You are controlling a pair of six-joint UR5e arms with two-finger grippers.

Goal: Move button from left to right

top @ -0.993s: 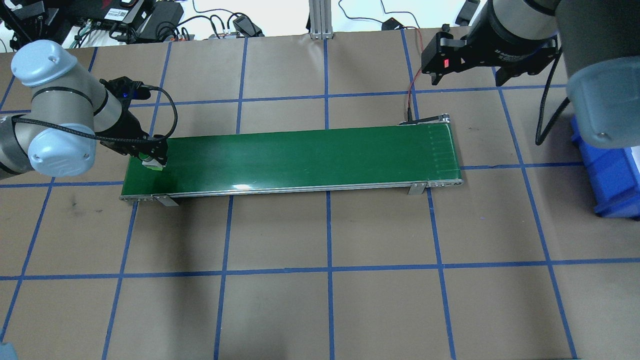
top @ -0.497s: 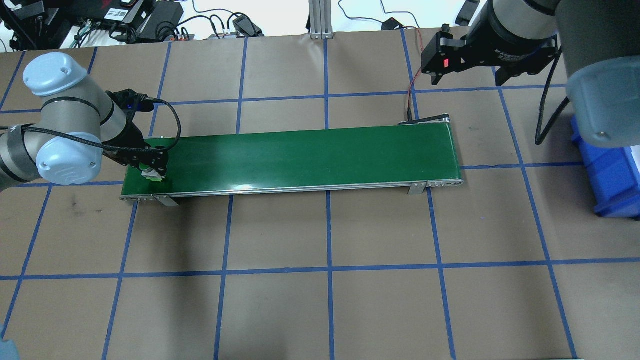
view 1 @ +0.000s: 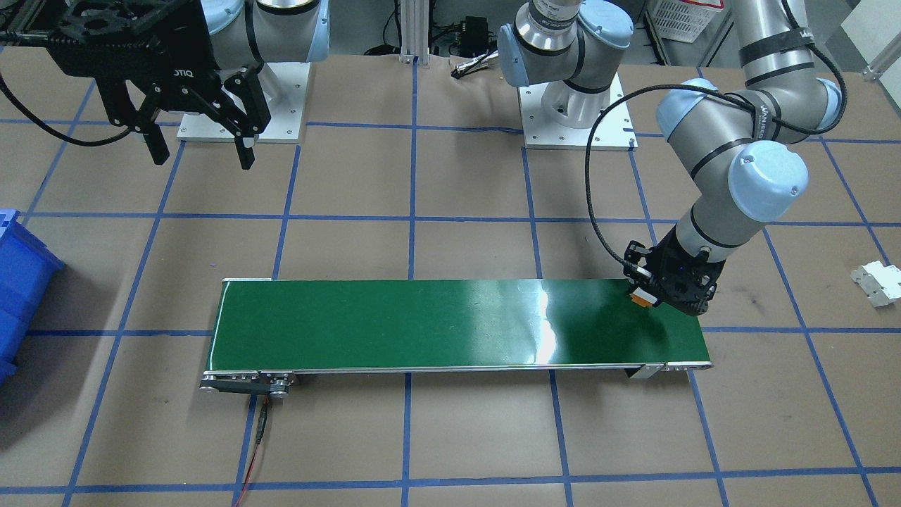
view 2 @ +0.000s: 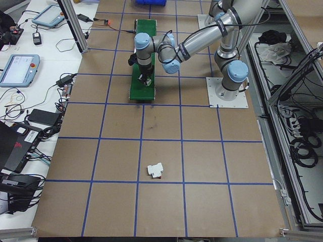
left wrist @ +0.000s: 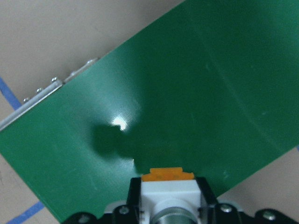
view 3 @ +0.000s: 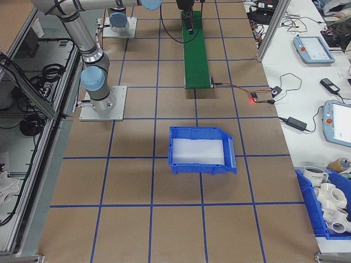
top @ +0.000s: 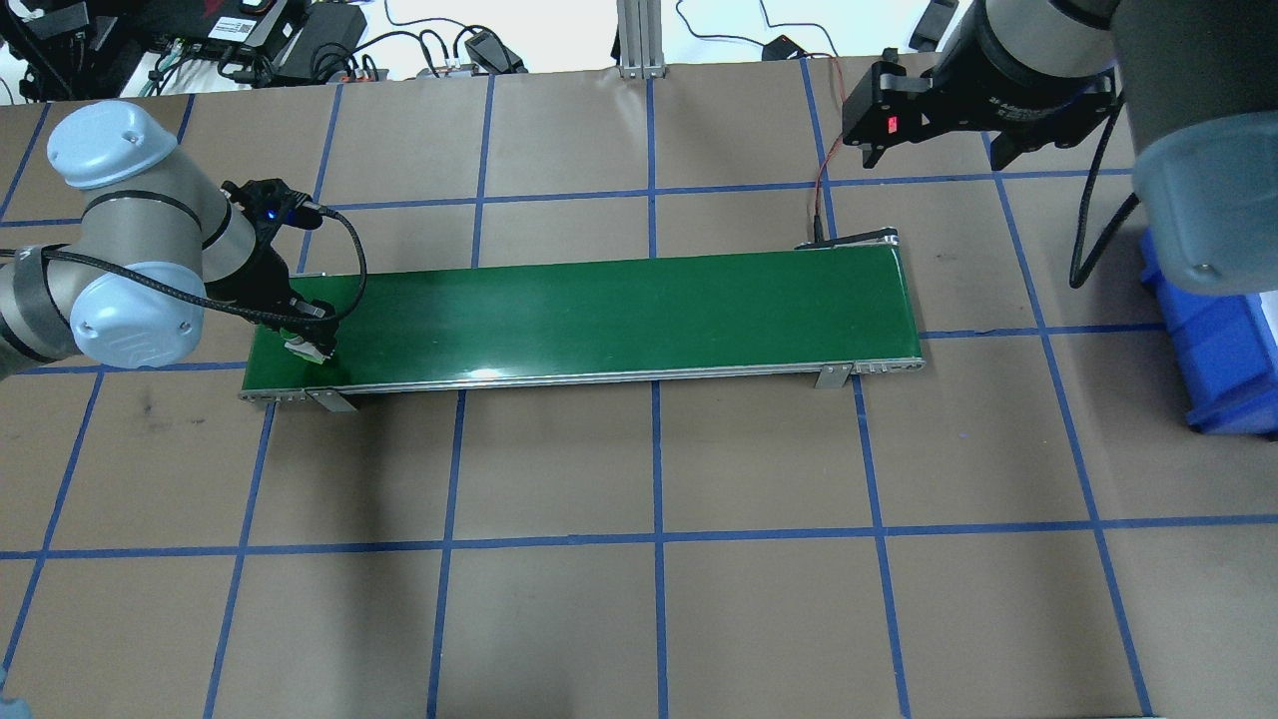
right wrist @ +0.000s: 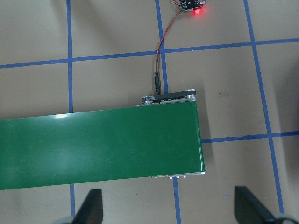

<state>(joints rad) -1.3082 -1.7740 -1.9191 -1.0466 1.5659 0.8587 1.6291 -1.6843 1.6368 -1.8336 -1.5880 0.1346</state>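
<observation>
The button (left wrist: 168, 190), white-bodied with an orange base, sits between the fingers of my left gripper (left wrist: 168, 207), which is shut on it. From overhead the button (top: 310, 348) hangs low over the left end of the green conveyor belt (top: 599, 310), near its front edge. Contact with the belt cannot be told. From the front, the left gripper (view 1: 651, 299) points down at the belt (view 1: 422, 324). My right gripper (view 1: 202, 158) hangs open and empty, high beyond the belt's right end (right wrist: 93, 149).
A blue bin (top: 1218, 350) stands on the table past the belt's right end. A white bracket piece (view 1: 876, 282) lies on the table left of my left arm. A red-lit control board (right wrist: 191, 7) is wired to the belt's right end.
My left gripper has carried the button a little toward the belt's front edge and turned its wrist. The right arm has not moved.
</observation>
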